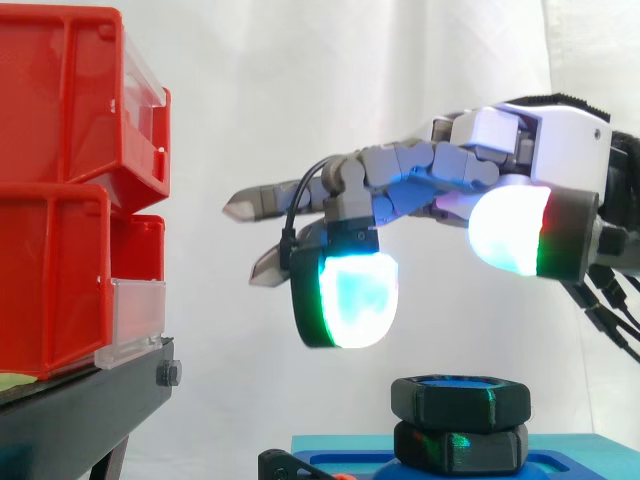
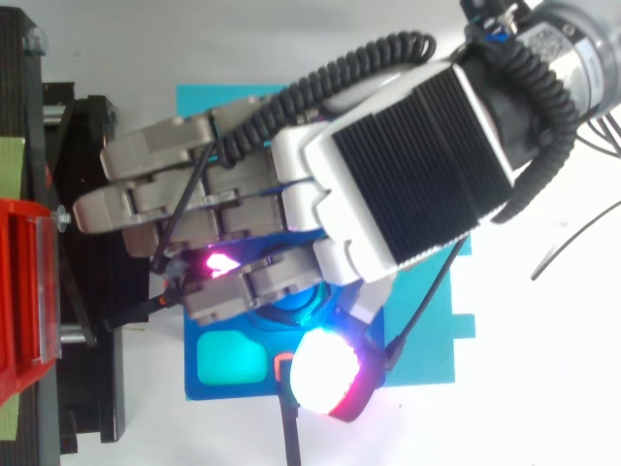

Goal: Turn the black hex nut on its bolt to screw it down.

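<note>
As the robot's hand (image 1: 480, 165) hovers over the black hex nut (image 1: 460, 397), it grips nothing. Most fingers reach out straight to the left towards the red bins (image 1: 60, 180). 1 finger bends down, so its cyan-and-green pad (image 1: 355, 298) hangs above and left of the nut. In the side view the thumb's white-and-red pad (image 1: 508, 228) hangs above the nut's right part. The hand is wide open and clear of the nut, with white curtain (image 1: 300, 80) showing between pads and nut.

The nut lies level on another black hexagonal piece (image 1: 460, 447), which stands on a blue base (image 2: 427, 340). The bolt's thread is hidden.

The step in hand looks like the approach. To do it well, the hand should centre itself over the nut, then come straight down until the bent finger's pad and the thumb's pad are level with the nut's sides. They should close on 2 opposite flats, not on corners. They should also stay above the lower piece, so that only the nut turns.

The turn is best made about the bolt's own axis with light squeeze and no sideways push, or the nut may bind. From above, the hand covers the nut, so the side view is the better guide for alignment.
</note>
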